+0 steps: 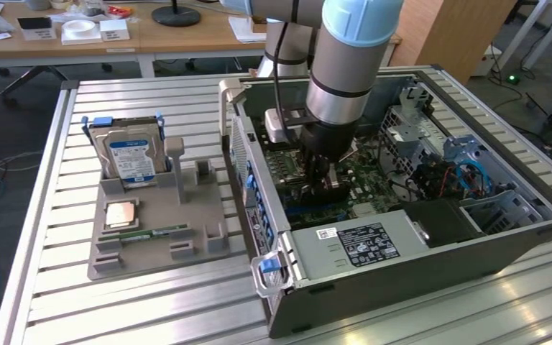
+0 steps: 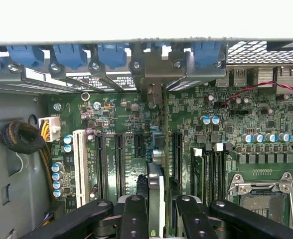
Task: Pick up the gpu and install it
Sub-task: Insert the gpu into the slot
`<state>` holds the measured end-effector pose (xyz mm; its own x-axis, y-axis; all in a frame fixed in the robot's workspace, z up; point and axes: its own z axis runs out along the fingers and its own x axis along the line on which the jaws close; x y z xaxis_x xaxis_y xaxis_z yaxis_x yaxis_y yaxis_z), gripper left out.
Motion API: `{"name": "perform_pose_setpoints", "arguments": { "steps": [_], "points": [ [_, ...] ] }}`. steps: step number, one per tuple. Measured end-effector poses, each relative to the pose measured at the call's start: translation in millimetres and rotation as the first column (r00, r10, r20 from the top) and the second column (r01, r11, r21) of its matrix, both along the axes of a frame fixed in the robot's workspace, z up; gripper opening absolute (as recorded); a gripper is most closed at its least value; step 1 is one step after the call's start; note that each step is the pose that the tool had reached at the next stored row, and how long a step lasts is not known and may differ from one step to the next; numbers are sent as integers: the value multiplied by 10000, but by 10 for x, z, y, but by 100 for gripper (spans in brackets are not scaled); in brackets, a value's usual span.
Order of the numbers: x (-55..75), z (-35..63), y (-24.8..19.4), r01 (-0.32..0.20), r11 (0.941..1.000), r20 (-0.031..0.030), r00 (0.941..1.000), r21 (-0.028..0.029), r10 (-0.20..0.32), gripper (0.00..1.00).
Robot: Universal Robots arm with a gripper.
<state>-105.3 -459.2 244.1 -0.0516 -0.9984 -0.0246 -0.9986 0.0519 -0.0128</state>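
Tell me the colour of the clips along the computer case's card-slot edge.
Blue: the plastic retention clips above the green motherboard, best in the wrist view.

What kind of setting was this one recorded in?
Probably a robotics lab or workshop. An open computer case lies on a slatted metal table beside a grey parts holder with a hard drive; office desks stand behind. The gripper holds the gpu over the motherboard.

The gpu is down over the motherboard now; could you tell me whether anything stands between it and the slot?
Nothing visible does. The gpu, held edge-on in the gripper, sits over the motherboard among bare slots.
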Motion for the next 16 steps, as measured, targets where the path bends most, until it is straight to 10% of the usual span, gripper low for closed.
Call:
{"name": "perform_pose_setpoints", "arguments": {
  "steps": [16],
  "points": [
    [-2, -6, 0, 1, 10000, -4, 10000, 1, -1, 26]
  ]
}}
